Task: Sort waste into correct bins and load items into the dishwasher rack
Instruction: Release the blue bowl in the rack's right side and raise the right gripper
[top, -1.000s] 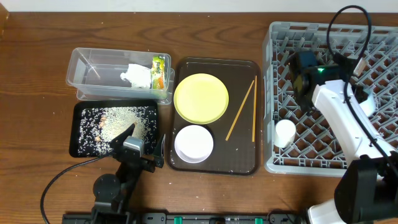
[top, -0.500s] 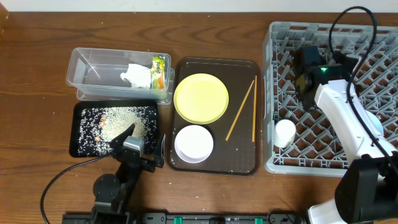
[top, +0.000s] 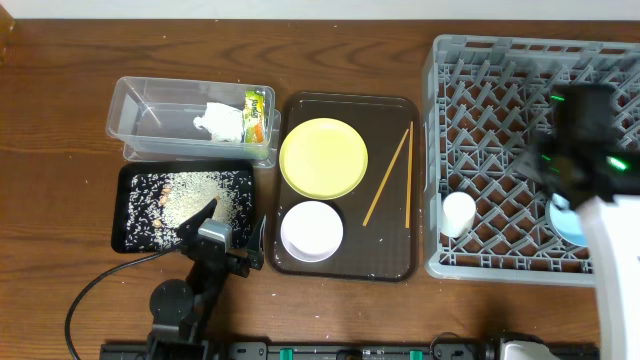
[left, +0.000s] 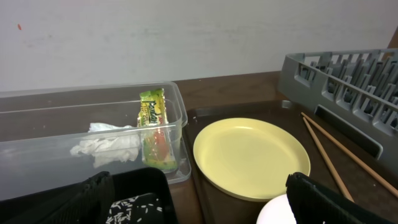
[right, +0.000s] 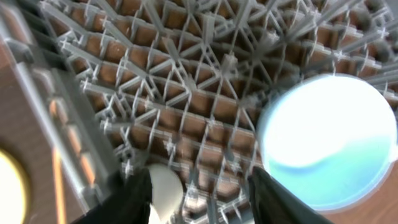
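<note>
Now that the right arm (top: 610, 230) has moved, the light blue bowl (right: 326, 140) lies partly uncovered in the dishwasher rack (top: 470, 100).
We judge the bowl loaded, alongside the small white cup (top: 458, 213); yellow plate (top: 323, 157), cream-white bowl (top: 311, 230) and chopsticks (top: 386, 176) wait on the serving tray (top: 345, 265), still to be loaded. Right jaws stand apart above the lattice, gripping nothing, clear of the bowl. Left jaws spread wide, empty, well above the desk (top: 60, 120) beside the black tray (top: 135, 238).
</note>
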